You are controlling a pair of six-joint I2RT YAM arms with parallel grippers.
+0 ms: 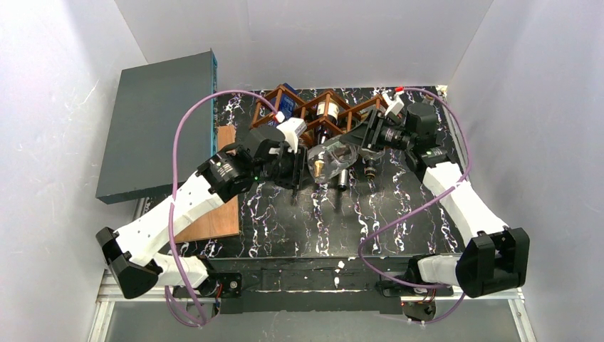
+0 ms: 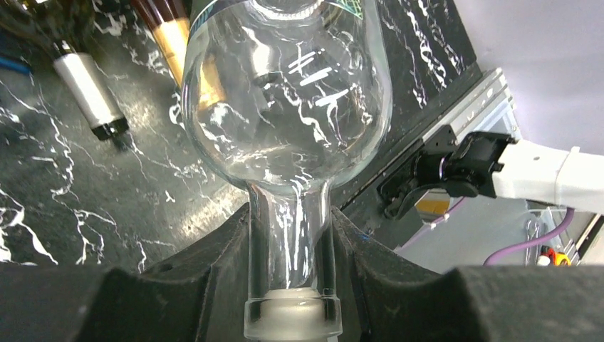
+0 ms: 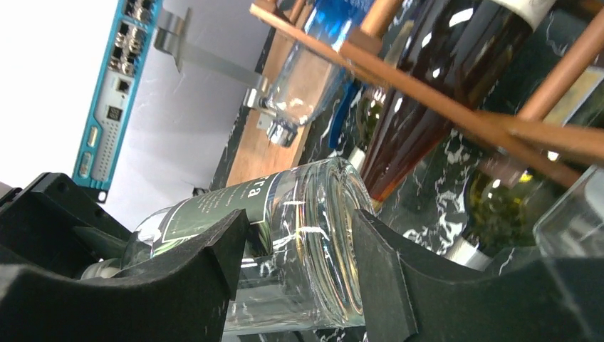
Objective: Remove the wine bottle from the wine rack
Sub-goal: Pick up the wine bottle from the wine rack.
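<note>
Wine bottle point(image 1: 332, 158): clear glass, lay just in front of the wine rack point(image 1: 308, 107), out of its cells, long axis crosswise, neck leftward. Left claw point(image 2: 292, 239) pinched the neck. Right claw point(image 3: 299, 274) straddled the base; whether it pressed the glass could not be told.

Near the arms the worktop point(image 1: 320, 228) lies open. Farther back the held bottle point(image 1: 331, 158), jutting necks point(image 1: 342, 178) and rack point(image 1: 310, 102) bar passage; the grey box point(image 1: 157, 121) seems to hem the left.
</note>
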